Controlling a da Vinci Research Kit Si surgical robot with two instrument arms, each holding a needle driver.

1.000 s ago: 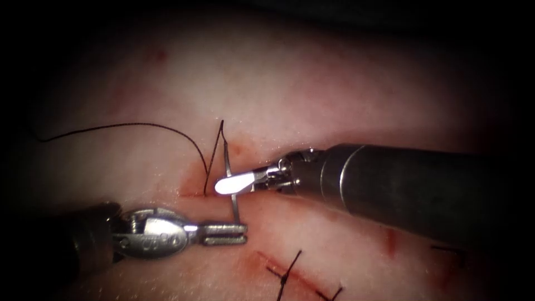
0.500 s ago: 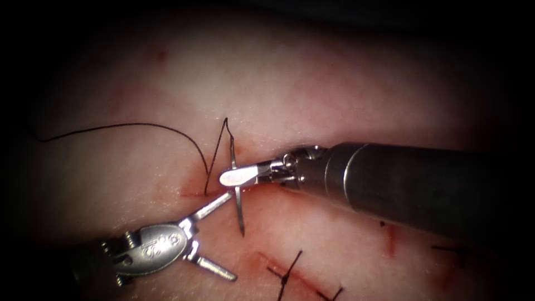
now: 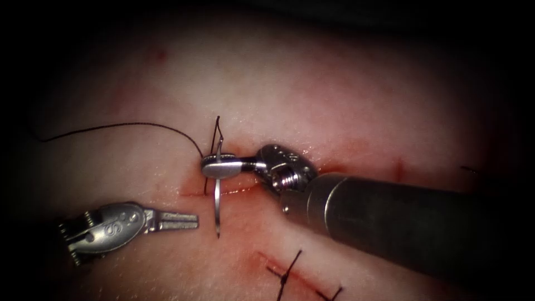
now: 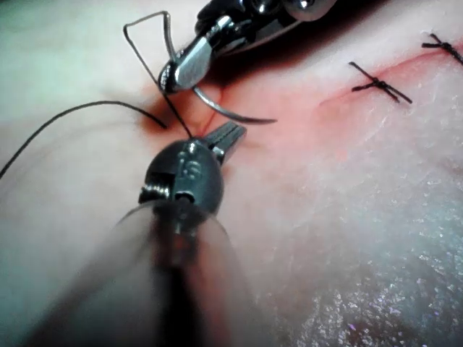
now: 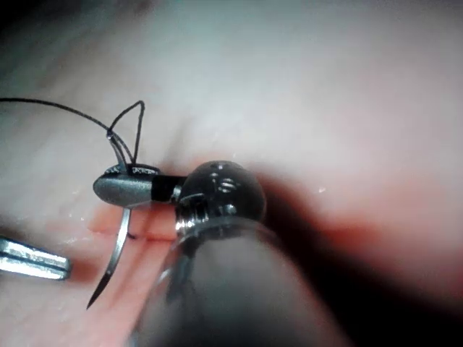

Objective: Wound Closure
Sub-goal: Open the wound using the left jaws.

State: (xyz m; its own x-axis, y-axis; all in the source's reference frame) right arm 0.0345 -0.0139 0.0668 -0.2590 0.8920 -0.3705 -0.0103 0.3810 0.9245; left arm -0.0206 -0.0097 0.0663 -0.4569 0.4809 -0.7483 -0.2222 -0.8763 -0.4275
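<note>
Endoscope view: the right tool [image 3: 218, 168] has its jaws closed on the needle [image 3: 217, 209], gripping it near the thread end of its curve. The needle's long axis runs up and down, its free point aimed down and clear of the tissue [image 3: 345, 106], over the cut [image 3: 195, 194]. The left tool [image 3: 186, 221], jaws closed and holding nothing, lies just left of that point and is the nearer free tool. The thread [image 3: 122, 126] trails off to the left. The left wrist view adds the needle's [image 4: 231, 112] bend and the finished stitches [image 4: 377, 85]; the right wrist view shows the point [image 5: 98, 296] sitting above the surface.
</note>
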